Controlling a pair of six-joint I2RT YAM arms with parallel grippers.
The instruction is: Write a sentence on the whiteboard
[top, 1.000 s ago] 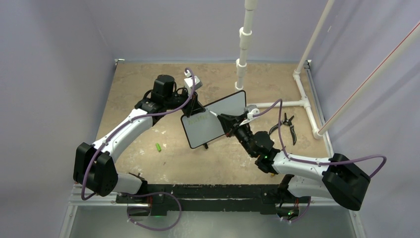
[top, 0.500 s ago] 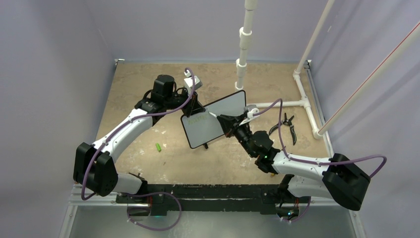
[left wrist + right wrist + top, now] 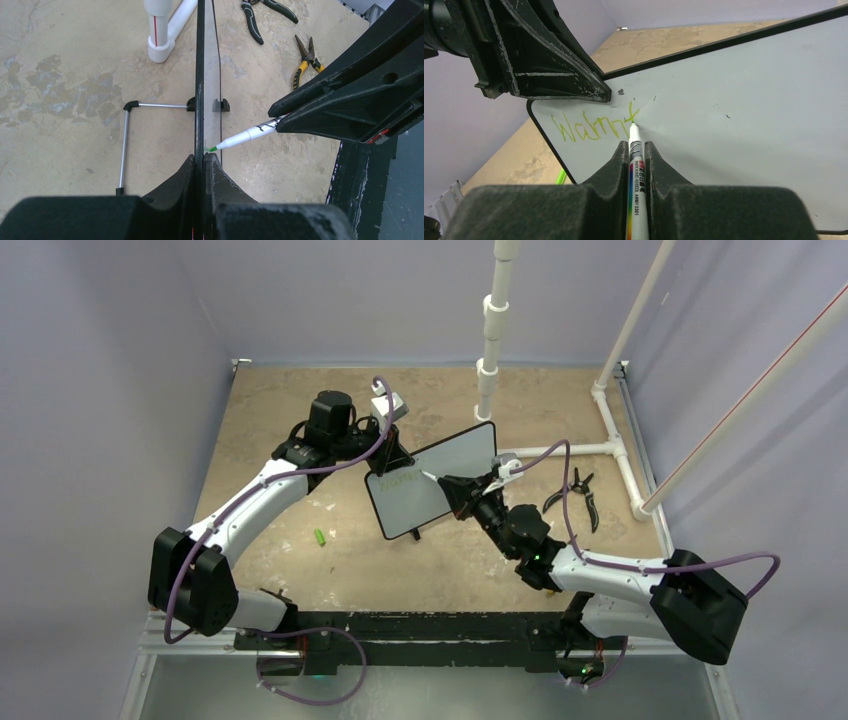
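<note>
The whiteboard [image 3: 432,484] stands tilted at mid-table, its black-framed top edge pinched in my left gripper [image 3: 392,458], which is shut on it. Seen edge-on, the whiteboard [image 3: 207,75] runs straight out from between the left jaws. My right gripper [image 3: 452,486] is shut on a white marker [image 3: 636,165] with a green tip. That tip touches the whiteboard [image 3: 734,110] at the end of the sentence [image 3: 591,126], green letters reading roughly "Warmt". The marker [image 3: 246,135] comes in from the right in the left wrist view.
A green marker cap [image 3: 320,537] lies on the table left of the board. Pliers [image 3: 574,497] lie to the right, near the white pipe frame [image 3: 612,445]. A white pipe post [image 3: 489,350] stands behind the board. The board's wire stand [image 3: 125,140] rests on the table.
The right gripper and marker tip have barely moved. The left arm and board have stayed still.
</note>
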